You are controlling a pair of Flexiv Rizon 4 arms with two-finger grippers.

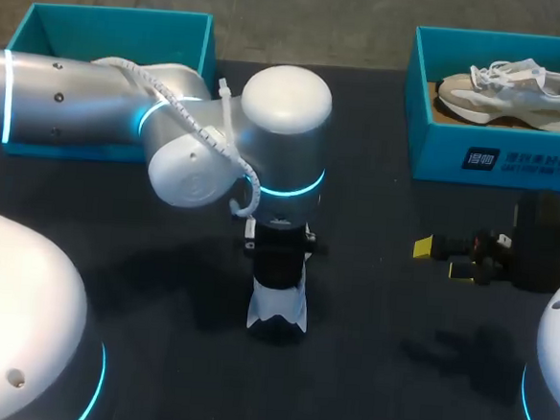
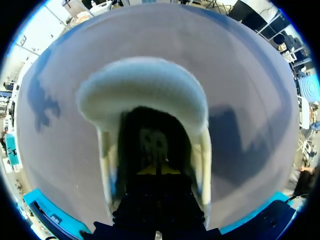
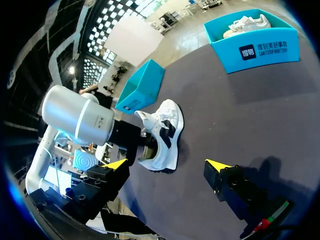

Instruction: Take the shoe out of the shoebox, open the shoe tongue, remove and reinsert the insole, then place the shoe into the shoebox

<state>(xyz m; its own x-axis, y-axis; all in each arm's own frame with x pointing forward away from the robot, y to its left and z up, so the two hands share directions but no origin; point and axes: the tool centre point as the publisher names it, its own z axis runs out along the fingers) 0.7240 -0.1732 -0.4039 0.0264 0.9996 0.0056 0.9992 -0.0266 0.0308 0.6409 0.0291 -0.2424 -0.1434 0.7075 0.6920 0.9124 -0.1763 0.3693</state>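
Two sneakers are seen: a white-and-black sneaker (image 1: 276, 308) is stood midway on the dark bench (image 1: 365, 370), with the left claw (image 2: 157, 170) sunk into its opening, tips pressed together; a beige sneaker (image 1: 509, 90) is laid inside a teal cardboard shoebox (image 1: 495, 153) at far right. The right claw (image 1: 443, 259) is held spread near that box, well apart from the white-and-black sneaker.

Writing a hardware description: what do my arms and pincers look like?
The left arm and right arm are silvery-white, rounded, with glowing cyan rings; a white coiled cable runs along the left. The left pincer and right pincer are black, yellow-tipped.
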